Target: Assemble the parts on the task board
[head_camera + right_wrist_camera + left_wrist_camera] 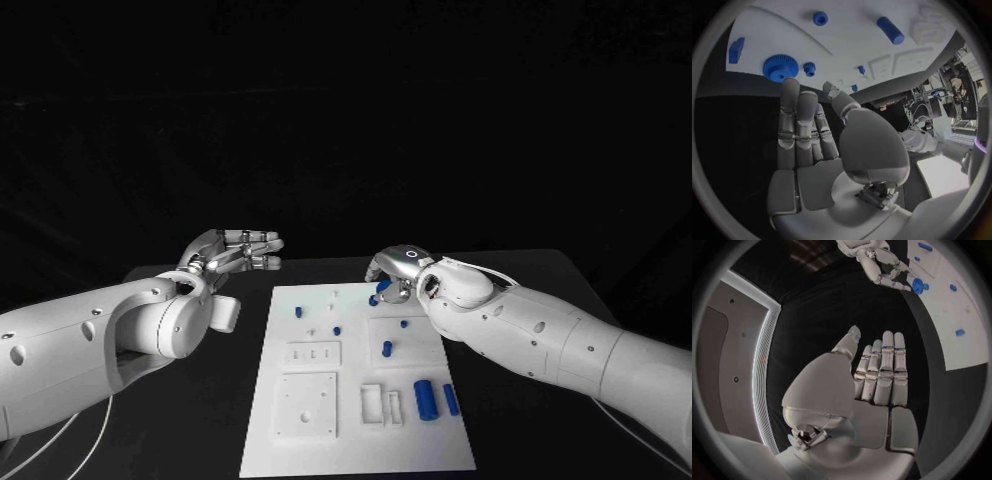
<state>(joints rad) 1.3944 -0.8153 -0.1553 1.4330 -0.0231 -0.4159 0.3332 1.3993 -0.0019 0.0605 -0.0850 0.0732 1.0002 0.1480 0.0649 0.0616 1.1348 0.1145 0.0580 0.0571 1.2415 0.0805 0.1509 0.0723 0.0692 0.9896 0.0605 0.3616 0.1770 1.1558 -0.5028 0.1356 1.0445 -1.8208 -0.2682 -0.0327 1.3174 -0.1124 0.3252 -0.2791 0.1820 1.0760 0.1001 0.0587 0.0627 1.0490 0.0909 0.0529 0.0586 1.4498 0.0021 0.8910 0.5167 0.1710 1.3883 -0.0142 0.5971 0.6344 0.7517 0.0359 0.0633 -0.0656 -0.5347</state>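
Observation:
The white task board (361, 440) lies in the middle of the black table. My right hand (401, 270) hovers over the board's far right corner with its fingers bent and partly closed, holding nothing. Its fingertips (789, 87) reach the edge of a large blue gear (779, 67), which lies on the board with a small blue gear (809, 69) beside it. The left wrist view shows the same large gear (918, 286) at my right hand (879, 265). My left hand (238, 250) is off the board's far left corner, fingers stretched out and empty (879, 370).
Two blue cylinders (424, 398) (450, 400) lie near the board's right edge, and another (387, 349) lies mid-board. Small blue pegs (336, 330) (299, 312) stand further left. White recessed plates (307, 405) occupy the board's near left. Black table surrounds the board.

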